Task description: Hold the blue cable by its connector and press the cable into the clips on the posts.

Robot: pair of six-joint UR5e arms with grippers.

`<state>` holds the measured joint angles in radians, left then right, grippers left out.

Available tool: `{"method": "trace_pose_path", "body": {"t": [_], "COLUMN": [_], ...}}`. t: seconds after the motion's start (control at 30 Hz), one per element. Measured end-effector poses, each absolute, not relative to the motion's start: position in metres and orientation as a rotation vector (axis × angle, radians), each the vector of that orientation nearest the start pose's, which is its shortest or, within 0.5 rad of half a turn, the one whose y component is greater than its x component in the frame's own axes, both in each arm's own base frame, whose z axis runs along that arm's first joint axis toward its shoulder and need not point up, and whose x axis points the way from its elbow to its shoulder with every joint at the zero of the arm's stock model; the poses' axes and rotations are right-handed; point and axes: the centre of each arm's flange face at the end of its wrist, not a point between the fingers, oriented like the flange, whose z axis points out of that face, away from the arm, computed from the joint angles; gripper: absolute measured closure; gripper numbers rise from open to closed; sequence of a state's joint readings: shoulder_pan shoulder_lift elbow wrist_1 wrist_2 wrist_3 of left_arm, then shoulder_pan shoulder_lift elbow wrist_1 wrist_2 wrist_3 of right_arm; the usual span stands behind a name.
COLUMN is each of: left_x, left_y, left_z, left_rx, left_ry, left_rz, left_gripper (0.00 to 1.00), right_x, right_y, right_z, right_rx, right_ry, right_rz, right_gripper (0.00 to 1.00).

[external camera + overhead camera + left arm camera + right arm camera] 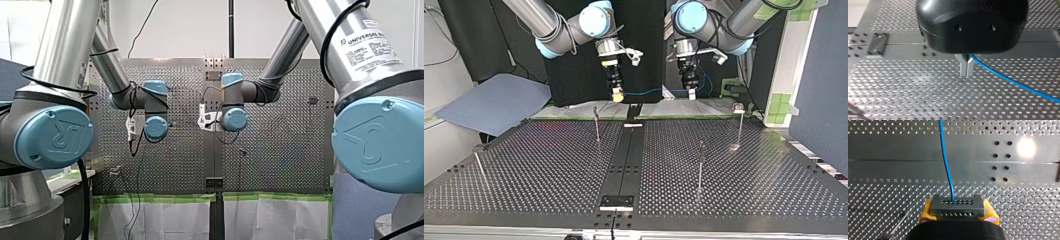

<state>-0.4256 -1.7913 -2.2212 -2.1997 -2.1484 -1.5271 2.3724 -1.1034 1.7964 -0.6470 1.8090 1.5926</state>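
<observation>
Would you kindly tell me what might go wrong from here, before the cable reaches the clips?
The blue cable passes between the narrow metal jaws of my left gripper; pulled taut, it might slip or kink there.
My right gripper holds the connector only by its sides between yellow pads, so pressing down could twist it loose.
The posts are thin and tall; an off-centre push might bend one rather than seat the cable.

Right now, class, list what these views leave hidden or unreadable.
Front view: my left gripper and my right gripper, behind the arms' wrists.
Top view: clips on the thin metal posts, too small.
Left wrist view: thin blue cable, cut off by the edge.
Right wrist view: yellow-padded fingers, mostly behind the grey perforated connector.
</observation>
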Motion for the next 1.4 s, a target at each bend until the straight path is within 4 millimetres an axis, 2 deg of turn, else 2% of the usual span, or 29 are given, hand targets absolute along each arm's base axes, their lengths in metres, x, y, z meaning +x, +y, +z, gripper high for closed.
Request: {"method": "trace_pose_path", "body": {"t": [0.3, 0.6, 1.07, 1.4], "left_x": [0.361, 0.349, 0.354, 0.375], "left_y": [-0.250, -0.246, -0.239, -0.236], "left_z": [0.221, 0.248, 0.255, 0.277], "left_rx": [-0.115, -0.105, -0.117, -0.146], "left_ry": [1.491, 1.491, 1.484, 1.479], "left_rz": [0.122, 0.116, 0.132, 0.132], "left_gripper": [1.00, 1.00, 1.00, 1.00], "right_x": [0.510, 0.526, 0.559, 0.572], "right_y": [-0.339, -0.347, -0.349, -0.342], "right_z": [0.207, 0.234, 0.279, 0.291], "right_rx": [1.659, 1.670, 1.669, 1.663], "right_ry": [-0.912, -0.886, -0.818, -0.808], "right_rz": [1.614, 1.639, 1.717, 1.752], "right_gripper": [1.00, 1.00, 1.00, 1.00]}}
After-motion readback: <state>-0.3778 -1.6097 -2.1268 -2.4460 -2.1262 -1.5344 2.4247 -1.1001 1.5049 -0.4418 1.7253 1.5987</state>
